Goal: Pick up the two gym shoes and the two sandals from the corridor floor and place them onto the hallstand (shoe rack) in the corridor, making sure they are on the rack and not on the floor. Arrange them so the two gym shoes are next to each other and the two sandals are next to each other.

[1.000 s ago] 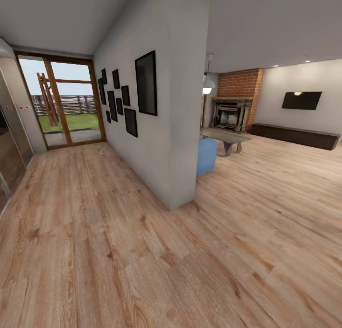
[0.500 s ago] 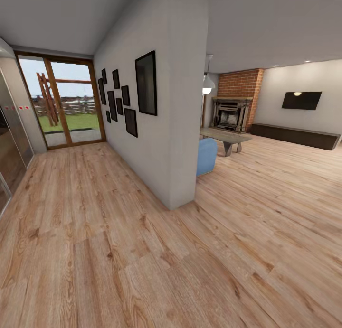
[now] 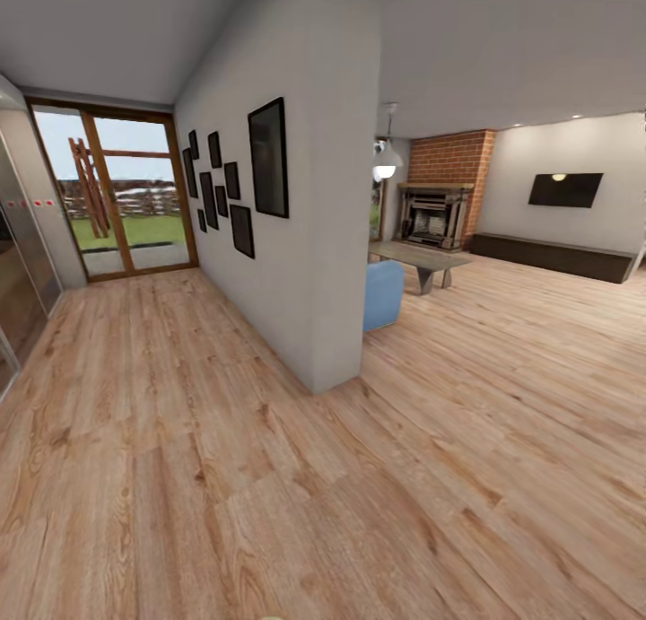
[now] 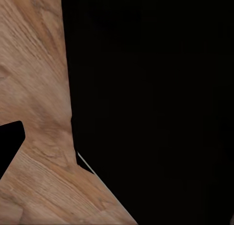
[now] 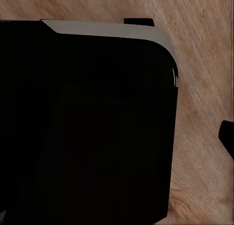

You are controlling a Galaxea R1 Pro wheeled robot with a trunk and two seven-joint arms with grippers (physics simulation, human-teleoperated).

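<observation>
Lying bare across the whole foreground: the corridor floor (image 3: 179,440), light-brown planks with grain and knots, running back along the left to a wood-framed glass door (image 3: 112,194) with grass and a fence beyond. Hanging on the grey dividing wall (image 3: 314,243): a cluster of black picture frames (image 3: 229,185). Showing at the far left edge: a glass-fronted wardrobe (image 3: 18,252). Opening to the right: a living room with a blue pouf (image 3: 384,293), a low table (image 3: 420,259), a brick fireplace (image 3: 440,203) and a wall television (image 3: 565,189). Looking down in both wrist views on planks beside large black shapes; cannot tell how either gripper's fingers are standing.
</observation>
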